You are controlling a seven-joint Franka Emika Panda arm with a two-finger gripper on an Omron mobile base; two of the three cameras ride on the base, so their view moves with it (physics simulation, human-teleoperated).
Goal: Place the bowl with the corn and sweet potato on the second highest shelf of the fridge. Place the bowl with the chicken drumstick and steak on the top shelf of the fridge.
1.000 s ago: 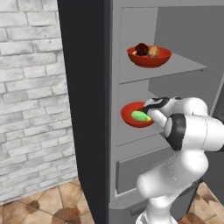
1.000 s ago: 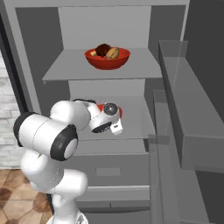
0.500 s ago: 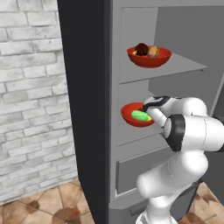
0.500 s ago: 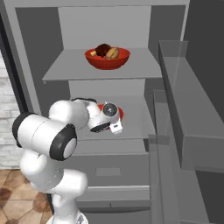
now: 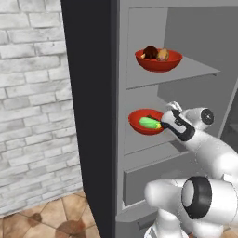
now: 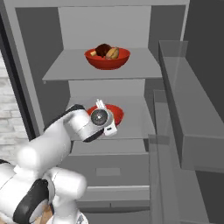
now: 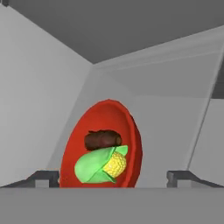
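The bowl with the corn and sweet potato (image 7: 101,146) rests on the second highest shelf (image 6: 135,118) of the fridge (image 5: 93,116), directly ahead of the tool (image 7: 113,176), between its spread fingertips (image 7: 43,177) and clear of both. The tool stands released; a second ago it was clenched on the bowl's rim. The corn (image 5: 149,122) lies at 6 o'clock of the sweet potato in the hand view (bowl upright). The arm reaches level into the compartment, the hand at the bowl's near rim. The meat bowl (image 6: 107,57) sits on the top shelf (image 5: 186,73).

Even, flat rendered light, soft shading inside the fridge (image 6: 109,39), no glare, slightly coarse low-resolution edges.
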